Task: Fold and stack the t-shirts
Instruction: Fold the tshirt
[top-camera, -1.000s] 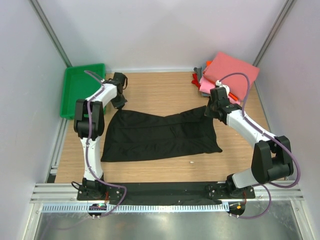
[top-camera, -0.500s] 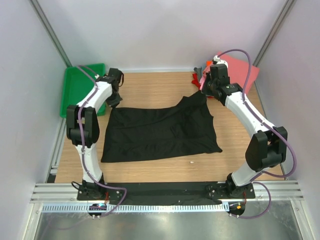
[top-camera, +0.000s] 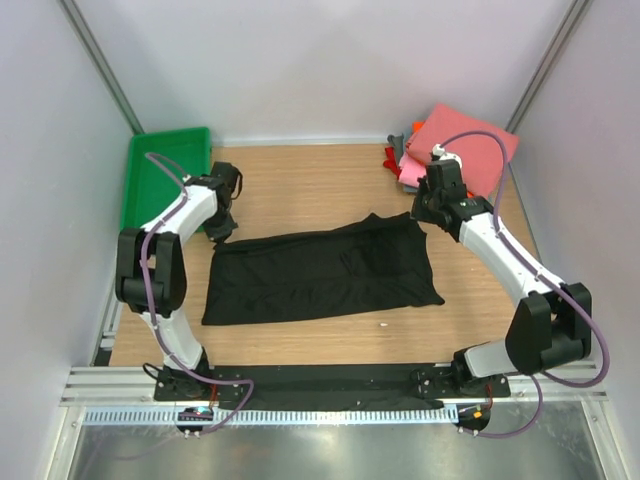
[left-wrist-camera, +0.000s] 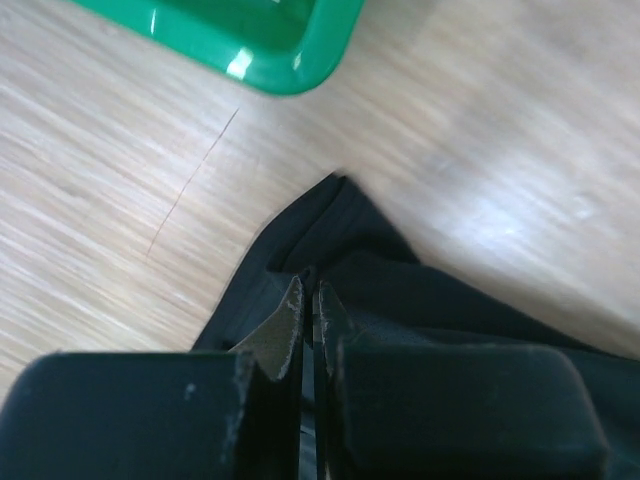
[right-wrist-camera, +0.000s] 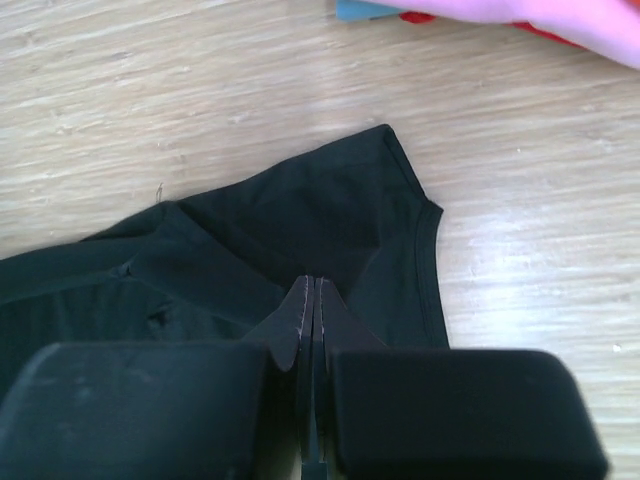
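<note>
The plain black t-shirt (top-camera: 320, 275) lies spread across the middle of the wooden table, folded into a wide band. My left gripper (top-camera: 224, 228) is shut on its far left corner, seen in the left wrist view (left-wrist-camera: 308, 295) with black cloth (left-wrist-camera: 440, 300) between the jaws. My right gripper (top-camera: 422, 214) is shut on the far right corner by a sleeve; in the right wrist view (right-wrist-camera: 312, 290) the cloth (right-wrist-camera: 330, 220) tents up into the closed jaws. A stack of folded t-shirts (top-camera: 465, 140), salmon-pink on top, sits at the far right.
A green plastic tray (top-camera: 165, 175) stands at the far left; its corner shows in the left wrist view (left-wrist-camera: 230, 25). The stack's pink and red edges (right-wrist-camera: 560, 15) show just beyond the right gripper. Grey walls close in three sides.
Both grippers lifted the shirt's far edge, then brought it back toward the near side, still raised. The far edge is now straighter, held up off the table.
</note>
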